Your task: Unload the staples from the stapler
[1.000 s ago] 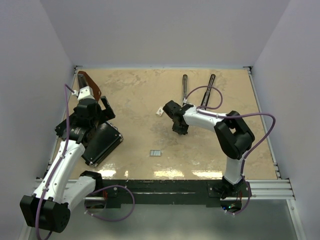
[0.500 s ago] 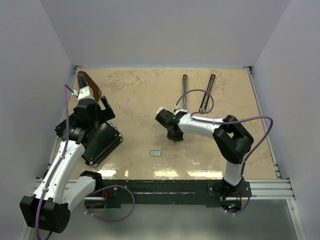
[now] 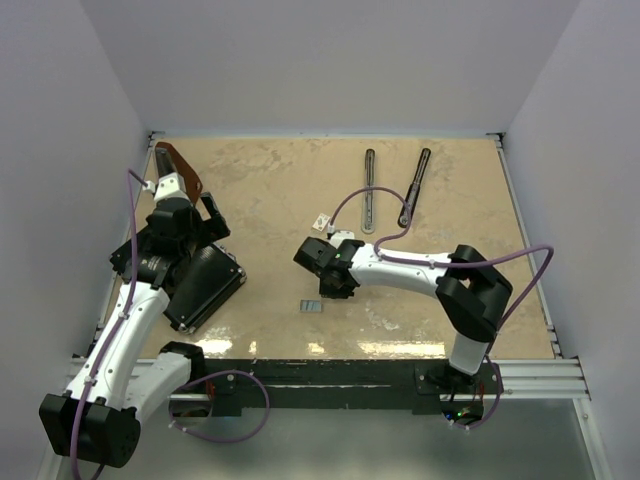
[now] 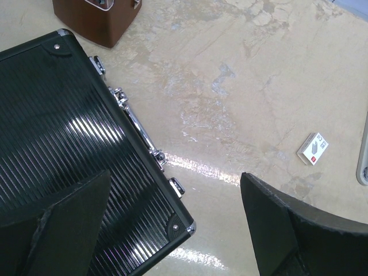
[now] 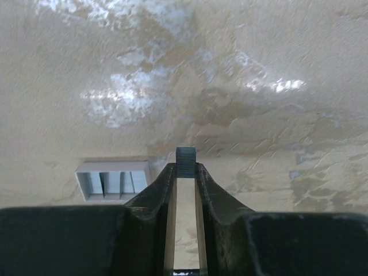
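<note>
The stapler lies in two pieces at the back of the table: a narrow grey channel (image 3: 369,195) and a black arm (image 3: 414,187). My right gripper (image 3: 329,291) (image 5: 185,170) is low over the table, shut on a small grey strip of staples (image 5: 185,160) pinched at its fingertips. Just to its left, a small grey tray with compartments stands on the table. My left gripper (image 3: 203,222) (image 4: 175,178) hangs wide open above the corner of the black case, holding nothing.
A ribbed black case (image 3: 204,285) (image 4: 57,121) lies at the left under my left arm. A brown wedge-shaped object (image 3: 181,165) (image 4: 95,17) stands behind it. A small white box (image 3: 320,222) (image 4: 313,148) rests mid-table. White walls enclose the table.
My right arm has swung from beside the stapler pieces toward the near left, carrying the strip to the small grey tray on the table. The left arm has not moved.
</note>
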`<state>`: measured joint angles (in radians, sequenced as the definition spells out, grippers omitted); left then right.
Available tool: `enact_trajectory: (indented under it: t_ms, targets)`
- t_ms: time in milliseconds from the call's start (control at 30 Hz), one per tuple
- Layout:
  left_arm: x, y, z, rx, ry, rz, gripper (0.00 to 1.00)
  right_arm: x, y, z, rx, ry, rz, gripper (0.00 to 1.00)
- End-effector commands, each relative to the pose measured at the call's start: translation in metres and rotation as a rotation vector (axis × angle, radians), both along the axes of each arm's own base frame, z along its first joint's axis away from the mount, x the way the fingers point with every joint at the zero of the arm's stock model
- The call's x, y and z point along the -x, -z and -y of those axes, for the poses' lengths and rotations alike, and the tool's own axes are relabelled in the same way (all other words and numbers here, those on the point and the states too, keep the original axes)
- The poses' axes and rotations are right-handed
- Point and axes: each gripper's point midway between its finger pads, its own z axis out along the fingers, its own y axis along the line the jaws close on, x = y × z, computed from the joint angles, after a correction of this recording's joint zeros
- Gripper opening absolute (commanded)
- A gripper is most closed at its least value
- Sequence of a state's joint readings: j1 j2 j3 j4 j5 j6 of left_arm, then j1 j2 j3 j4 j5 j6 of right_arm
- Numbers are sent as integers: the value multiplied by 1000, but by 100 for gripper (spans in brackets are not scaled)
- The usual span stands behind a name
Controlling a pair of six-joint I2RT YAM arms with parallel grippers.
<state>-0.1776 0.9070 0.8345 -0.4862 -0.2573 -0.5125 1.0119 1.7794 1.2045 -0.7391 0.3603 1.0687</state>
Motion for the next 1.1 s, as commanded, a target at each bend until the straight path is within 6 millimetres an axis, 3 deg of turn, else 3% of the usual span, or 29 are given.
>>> enact_trajectory:
  t_ms: [0,367,1067]
  targets:
    - [-3,-6,-1,-4,3,35,99,6,-18,-20,-86,0,3,13]
    - [-4,-6,-1,-5,4,35,100,17,-15,-46,-97,-51,7,13]
    - [-4,-6,-1,-6,4,35,99,16,-4,-53,-72,-72,-2,15]
